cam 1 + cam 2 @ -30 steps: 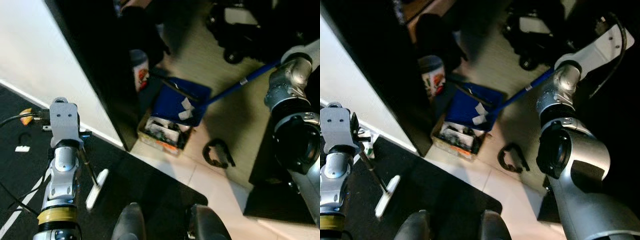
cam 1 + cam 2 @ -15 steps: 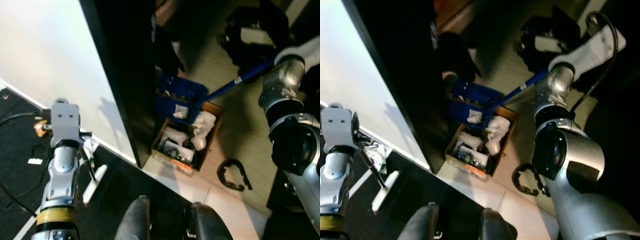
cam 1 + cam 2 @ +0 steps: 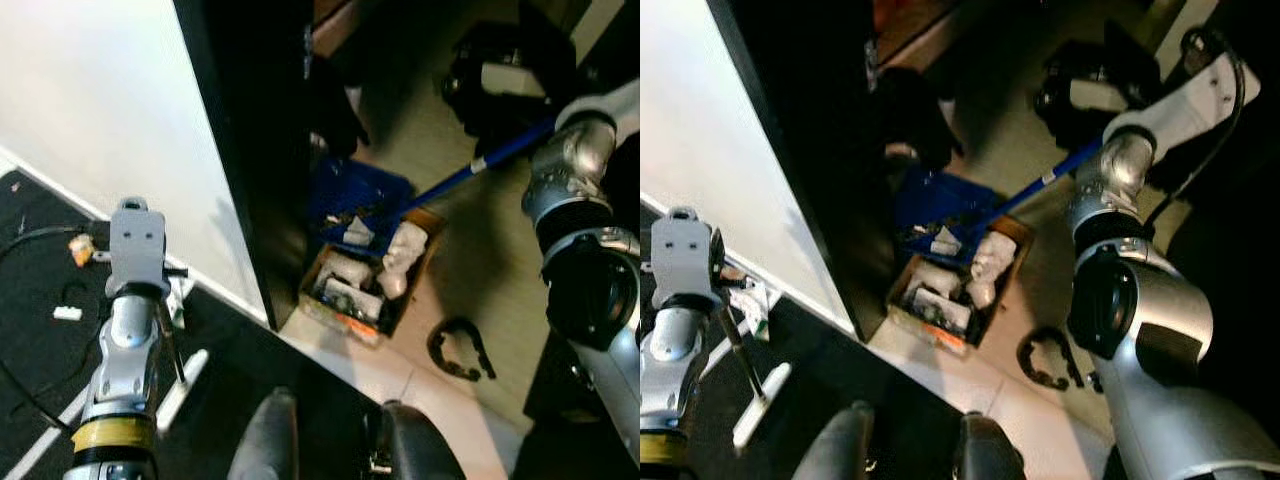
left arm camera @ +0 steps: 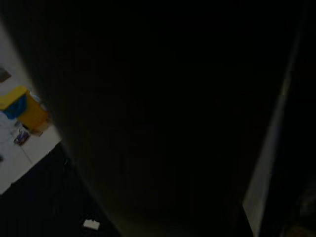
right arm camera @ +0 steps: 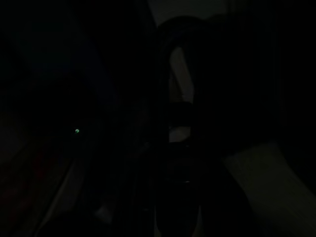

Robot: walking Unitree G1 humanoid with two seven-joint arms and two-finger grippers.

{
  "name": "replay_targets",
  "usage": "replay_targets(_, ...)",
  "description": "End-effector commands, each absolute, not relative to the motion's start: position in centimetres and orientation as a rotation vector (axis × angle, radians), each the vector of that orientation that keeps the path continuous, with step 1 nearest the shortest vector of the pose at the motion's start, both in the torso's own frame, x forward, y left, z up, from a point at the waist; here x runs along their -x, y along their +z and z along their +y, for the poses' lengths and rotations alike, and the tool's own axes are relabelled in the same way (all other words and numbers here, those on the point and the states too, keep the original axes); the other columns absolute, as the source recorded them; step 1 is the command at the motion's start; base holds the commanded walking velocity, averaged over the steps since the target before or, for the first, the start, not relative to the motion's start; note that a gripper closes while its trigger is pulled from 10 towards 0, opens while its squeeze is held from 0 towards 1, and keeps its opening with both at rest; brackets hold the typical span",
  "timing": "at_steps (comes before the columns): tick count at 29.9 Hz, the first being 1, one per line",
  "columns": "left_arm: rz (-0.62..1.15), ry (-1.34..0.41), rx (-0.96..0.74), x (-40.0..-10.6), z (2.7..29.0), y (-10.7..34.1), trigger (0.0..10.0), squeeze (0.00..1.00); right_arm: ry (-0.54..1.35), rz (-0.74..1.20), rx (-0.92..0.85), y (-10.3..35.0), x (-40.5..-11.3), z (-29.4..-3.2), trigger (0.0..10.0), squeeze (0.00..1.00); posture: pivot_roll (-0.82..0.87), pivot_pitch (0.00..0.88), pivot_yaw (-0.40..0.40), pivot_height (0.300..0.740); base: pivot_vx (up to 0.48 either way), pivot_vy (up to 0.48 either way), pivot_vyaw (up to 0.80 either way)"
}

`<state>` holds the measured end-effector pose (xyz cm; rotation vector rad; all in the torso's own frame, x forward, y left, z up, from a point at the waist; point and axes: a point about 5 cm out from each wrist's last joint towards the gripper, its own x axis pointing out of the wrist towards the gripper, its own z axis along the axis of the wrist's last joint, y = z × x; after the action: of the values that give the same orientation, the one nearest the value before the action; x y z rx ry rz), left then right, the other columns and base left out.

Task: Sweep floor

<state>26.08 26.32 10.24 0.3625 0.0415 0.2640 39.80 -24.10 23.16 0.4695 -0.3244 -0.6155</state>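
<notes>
A blue dustpan [image 3: 358, 197] hangs tilted over the far end of a cardboard box [image 3: 362, 283] that holds white scraps and rubbish. Its long blue handle [image 3: 468, 172] runs up and right behind my right arm [image 3: 572, 172]. The right gripper holds the handle beyond the elbow, hidden in the dark. Below my left wrist [image 3: 137, 240], the left gripper [image 3: 152, 292] is shut on a thin dark broom stick [image 3: 170, 345]. The stick slants down to a white head [image 3: 183, 380] on the black mat. Both wrist views are almost black.
A white wall panel [image 3: 110, 110] and a dark upright edge [image 3: 240, 170] stand close on my left. A black ring-shaped object [image 3: 455, 350] lies on the pale floor to the right of the box. Small bits and a cable [image 3: 40, 240] lie on the mat; my feet [image 3: 270, 440] are below.
The camera shifted. The dustpan went from lying flat over the box with white scraps on it to tilted at the box's far end; a white scrap still lies on the dustpan.
</notes>
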Motion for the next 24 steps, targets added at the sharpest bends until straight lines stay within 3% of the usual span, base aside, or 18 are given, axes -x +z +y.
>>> replay_targets(1,0.028,0.267,-0.346,-25.6,25.9,10.2,10.0,0.00,-0.637,-0.363,-0.463,24.1,-39.6,-24.9,10.0,0.00,0.10,0.111,-0.083,0.731,0.000,0.000,0.00)
replay_targets(14,0.058,0.308,-0.336,-22.9,26.1,9.6,10.0,0.00,-0.654,-0.317,-0.358,24.2,-39.9,-24.2,10.0,0.00,0.11,0.221,-0.140,0.731,0.000,0.000,0.00)
replay_targets(24,0.067,0.346,-0.350,-21.4,26.6,9.8,10.0,0.00,-0.606,-0.330,-0.138,25.0,-40.5,-22.0,10.0,0.00,0.12,0.257,-0.167,0.731,0.000,0.000,0.00)
